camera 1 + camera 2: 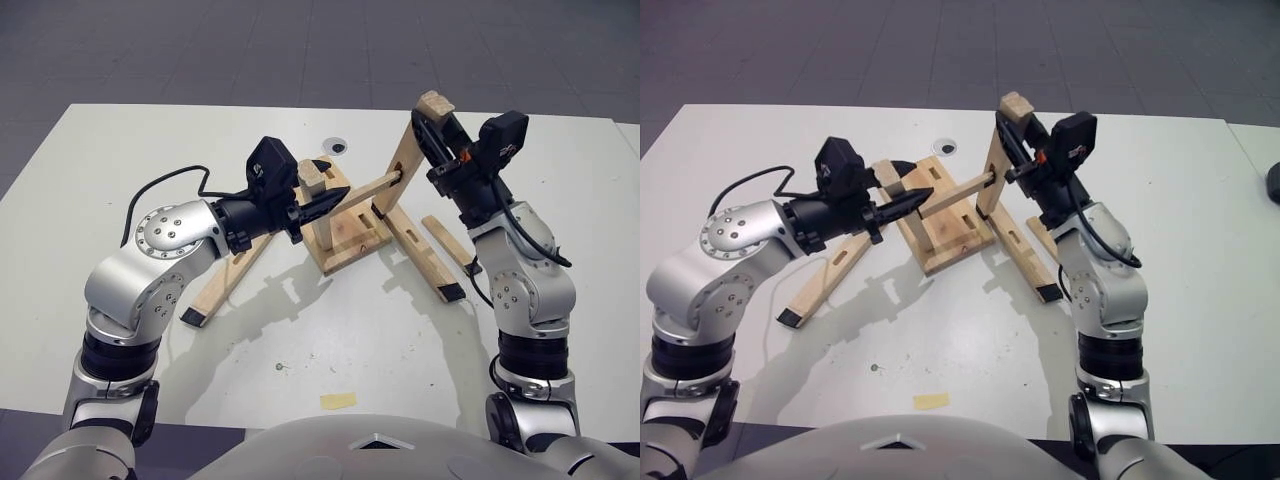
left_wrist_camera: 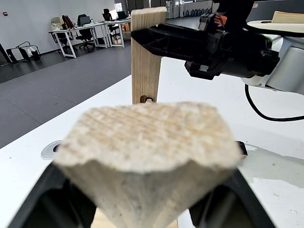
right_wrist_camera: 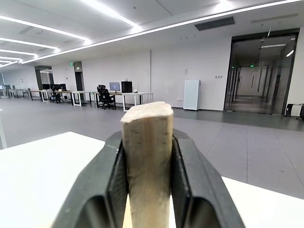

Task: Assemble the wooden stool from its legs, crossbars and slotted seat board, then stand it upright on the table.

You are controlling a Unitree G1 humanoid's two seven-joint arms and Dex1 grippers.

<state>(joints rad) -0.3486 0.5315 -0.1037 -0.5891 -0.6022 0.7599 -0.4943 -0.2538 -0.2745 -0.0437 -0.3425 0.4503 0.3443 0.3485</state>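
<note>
My left gripper (image 1: 322, 186) is shut on the top end of a short wooden leg (image 1: 312, 174) that rises from the slotted seat board (image 1: 350, 236) at mid-table. Its cut end (image 2: 147, 137) sits between the black fingers. A crossbar (image 1: 368, 190) runs from there to a second leg (image 1: 408, 152), held tilted and off the table. My right gripper (image 1: 430, 128) is shut on that leg near its top, with the end (image 3: 147, 156) clamped between both fingers (image 3: 107, 185). Two more legs lie flat, one on the left (image 1: 226, 280) and one on the right (image 1: 425, 252).
A loose short bar (image 1: 447, 243) lies just right of the right-hand flat leg. A round cable hole (image 1: 337, 147) is in the tabletop behind the board. A scrap of yellow tape (image 1: 338, 401) lies near the front edge. A dark object (image 1: 1272, 185) rests on a neighbouring table.
</note>
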